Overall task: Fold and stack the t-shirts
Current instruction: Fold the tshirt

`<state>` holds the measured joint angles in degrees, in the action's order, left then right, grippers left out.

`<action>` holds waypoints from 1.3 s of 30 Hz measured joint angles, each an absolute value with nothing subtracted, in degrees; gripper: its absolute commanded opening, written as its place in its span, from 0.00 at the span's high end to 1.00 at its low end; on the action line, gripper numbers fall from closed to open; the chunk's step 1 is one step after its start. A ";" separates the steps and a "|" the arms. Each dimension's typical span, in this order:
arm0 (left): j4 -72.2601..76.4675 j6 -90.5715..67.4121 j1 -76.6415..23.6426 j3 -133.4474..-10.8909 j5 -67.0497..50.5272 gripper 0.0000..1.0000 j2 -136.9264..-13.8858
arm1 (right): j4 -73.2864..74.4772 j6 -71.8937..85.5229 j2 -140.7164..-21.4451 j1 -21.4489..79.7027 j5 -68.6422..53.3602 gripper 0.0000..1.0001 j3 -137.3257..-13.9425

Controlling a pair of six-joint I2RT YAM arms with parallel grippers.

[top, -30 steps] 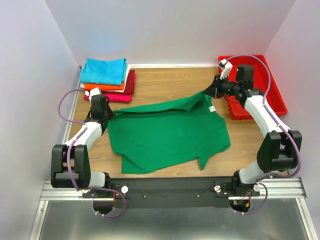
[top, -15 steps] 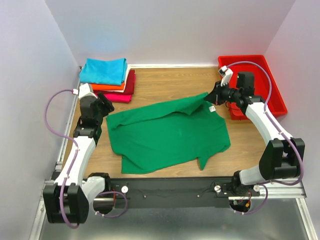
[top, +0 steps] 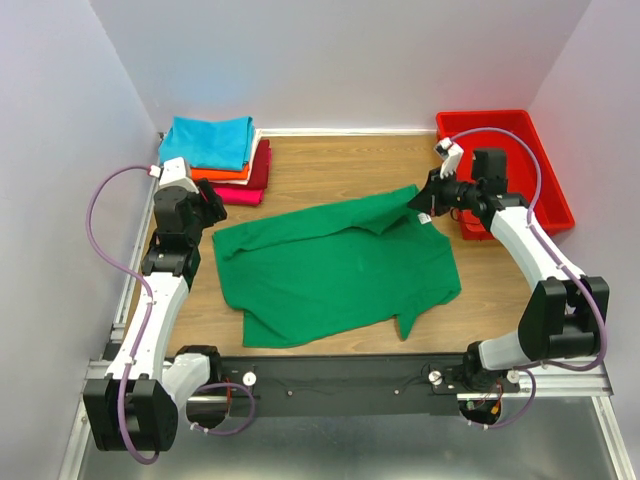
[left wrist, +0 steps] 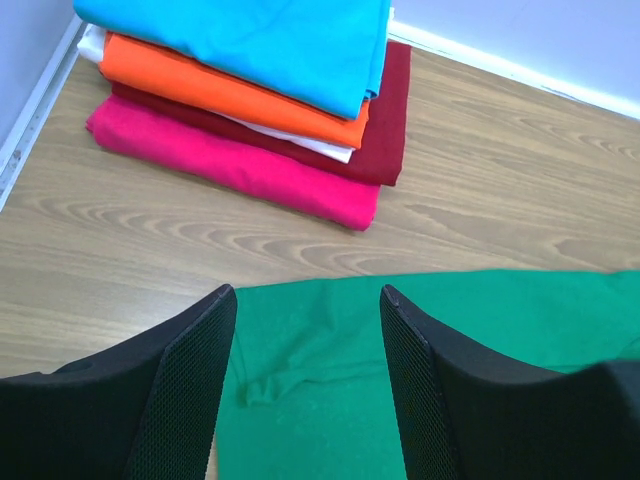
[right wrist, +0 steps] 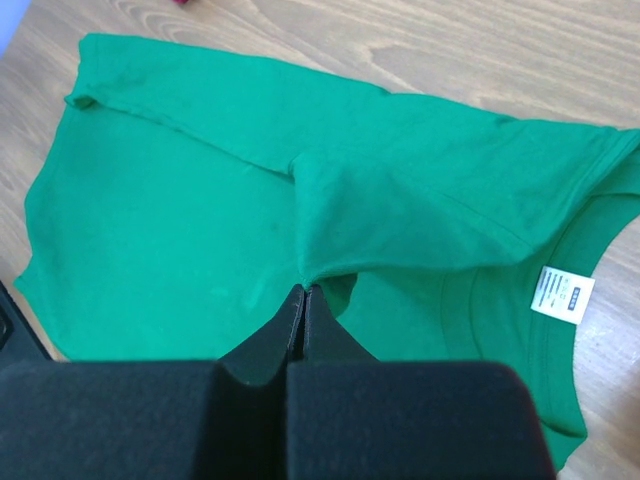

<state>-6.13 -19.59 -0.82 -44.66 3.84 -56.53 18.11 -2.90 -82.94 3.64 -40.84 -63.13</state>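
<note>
A large green t-shirt (top: 340,270) lies spread and rumpled across the middle of the table. My right gripper (top: 420,200) is shut on a raised fold of the green t-shirt (right wrist: 180,200) near its collar, and its fingertips (right wrist: 306,290) pinch the cloth. The white neck label (right wrist: 562,293) shows just right of the pinch. My left gripper (top: 207,208) hovers open over the shirt's left edge (left wrist: 500,320) with nothing between its fingers (left wrist: 190,380). A stack of folded t-shirts (top: 215,160) sits at the back left: turquoise (left wrist: 250,40) on top, then orange (left wrist: 220,90), dark red (left wrist: 395,110) and magenta (left wrist: 230,165).
A red plastic tray (top: 552,200) stands at the back right, under and behind my right arm. White walls close in the table on the left, back and right. Bare wood shows between the stack and the green shirt.
My left gripper opened, let go of the shirt's left edge and lifted back toward the stack. That edge now lies flat. The right gripper keeps its pinch and has shifted slightly.
</note>
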 measured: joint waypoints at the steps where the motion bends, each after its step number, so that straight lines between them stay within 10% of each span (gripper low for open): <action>1: -6.13 -19.09 -0.82 -44.66 3.62 0.34 -56.49 | 18.46 -3.07 -82.89 3.64 -40.97 0.99 -63.13; 23: -6.15 -13.76 -0.82 -43.24 1.74 0.34 -55.40 | 26.61 -8.99 -77.56 3.66 -41.45 0.97 -60.60; 26: -6.15 -13.45 -0.82 -43.24 1.63 0.34 -55.40 | 28.05 -11.00 -77.58 3.79 -40.88 0.55 -58.39; 29: -6.15 -13.26 -0.82 -43.24 1.48 0.34 -55.40 | 30.52 -13.96 -77.58 3.92 -37.56 0.33 -56.29; 39: -6.09 -12.86 -0.82 -43.24 1.43 0.34 -55.40 | 36.34 -27.14 -80.27 8.14 -32.29 0.48 -63.94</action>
